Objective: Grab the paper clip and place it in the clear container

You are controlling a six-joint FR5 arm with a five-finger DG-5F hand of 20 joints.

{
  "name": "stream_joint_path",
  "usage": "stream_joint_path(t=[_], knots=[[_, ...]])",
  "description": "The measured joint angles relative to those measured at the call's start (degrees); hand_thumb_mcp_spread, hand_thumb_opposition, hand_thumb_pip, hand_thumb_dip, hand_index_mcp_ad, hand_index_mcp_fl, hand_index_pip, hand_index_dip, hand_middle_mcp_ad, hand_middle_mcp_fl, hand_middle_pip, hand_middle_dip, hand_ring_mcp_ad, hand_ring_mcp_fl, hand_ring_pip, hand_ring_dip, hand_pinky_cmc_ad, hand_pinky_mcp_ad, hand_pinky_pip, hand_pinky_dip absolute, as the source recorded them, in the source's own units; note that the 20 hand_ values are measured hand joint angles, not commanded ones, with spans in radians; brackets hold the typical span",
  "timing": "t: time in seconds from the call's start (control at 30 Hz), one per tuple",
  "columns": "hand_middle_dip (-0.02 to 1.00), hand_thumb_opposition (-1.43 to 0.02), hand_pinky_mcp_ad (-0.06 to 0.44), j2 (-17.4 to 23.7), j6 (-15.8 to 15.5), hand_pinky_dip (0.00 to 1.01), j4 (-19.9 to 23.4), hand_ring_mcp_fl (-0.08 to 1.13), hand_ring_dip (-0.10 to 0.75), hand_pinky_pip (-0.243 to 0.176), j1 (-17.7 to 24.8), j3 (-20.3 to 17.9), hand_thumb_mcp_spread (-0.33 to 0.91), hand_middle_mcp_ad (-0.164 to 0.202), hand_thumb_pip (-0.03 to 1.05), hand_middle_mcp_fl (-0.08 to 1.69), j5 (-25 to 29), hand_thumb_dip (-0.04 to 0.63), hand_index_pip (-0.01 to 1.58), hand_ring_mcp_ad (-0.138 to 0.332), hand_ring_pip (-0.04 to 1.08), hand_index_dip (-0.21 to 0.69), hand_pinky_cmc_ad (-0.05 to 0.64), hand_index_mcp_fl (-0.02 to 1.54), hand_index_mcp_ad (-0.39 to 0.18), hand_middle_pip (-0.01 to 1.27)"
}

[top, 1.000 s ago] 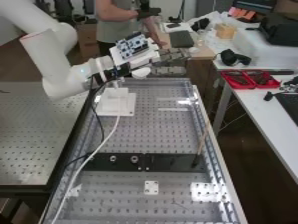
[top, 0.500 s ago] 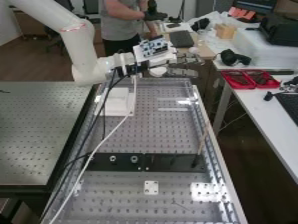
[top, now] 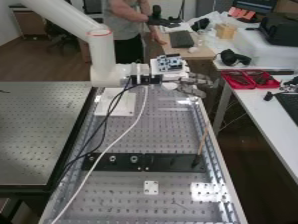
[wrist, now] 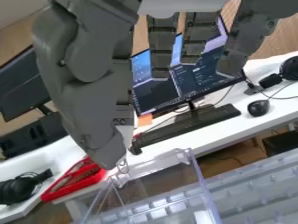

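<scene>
Near the clear container (wrist: pixel 202 184), the paper clip (wrist: pixel 122 166) was pinched in the hand (wrist: pixel 86 112), best lowered inside before release.

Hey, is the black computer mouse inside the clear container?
No, the black computer mouse sits on the white desk beside the keyboard, outside the clear container.

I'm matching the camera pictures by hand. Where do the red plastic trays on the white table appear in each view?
High view: upper right, the red plastic trays sit by the left edge of the white table.
Wrist view: the trays lie between the black headphones and the black keyboard.
Shared landmark: the white table under the trays.
</scene>
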Motion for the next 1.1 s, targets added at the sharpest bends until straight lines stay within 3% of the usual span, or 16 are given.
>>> stream_joint_path(t=[0.3,0.4,0.5,0.7,0.93,1.1], knots=[[0.16,-0.97,0.265,-1.87,0.30,0.19,-4.51,0.02,0.093,0.021,0.41,2.49,0.56,0.059,0.53,0.14,-0.23,0.267,1.32,0.101,0.11,0.051,0.346,0.64,-0.211,0.13],[0.16,-0.91,0.265,-1.96,0.55,0.19,-5.07,0.01,0.093,0.021,0.40,2.56,0.53,0.058,0.66,0.09,-0.36,0.281,1.34,0.099,0.11,0.056,0.342,0.44,-0.211,0.13],[0.16,-0.86,0.265,-1.65,0.66,0.19,-5.15,0.00,0.093,0.017,0.35,2.11,0.49,0.058,0.67,0.02,-0.30,0.283,1.34,0.099,0.09,0.054,0.342,0.29,-0.211,0.13],[0.16,-0.84,0.264,-0.57,0.68,0.22,-4.74,0.00,0.093,-0.012,0.18,1.16,0.44,0.058,0.71,0.01,-0.05,0.283,1.35,0.099,0.10,0.047,0.340,0.17,-0.211,0.13],[0.16,-0.82,0.265,3.39,0.67,0.26,-3.02,0.01,0.093,-0.026,0.12,-1.40,0.42,0.058,0.71,0.01,0.46,0.286,1.36,0.099,0.09,0.045,0.339,0.14,-0.211,0.13],[0.16,-0.80,0.264,9.47,0.13,0.29,-1.88,0.01,0.093,-0.042,0.05,-4.89,0.40,0.058,0.71,0.01,0.94,0.283,1.35,0.101,0.09,0.049,0.340,0.14,-0.208,0.13]])
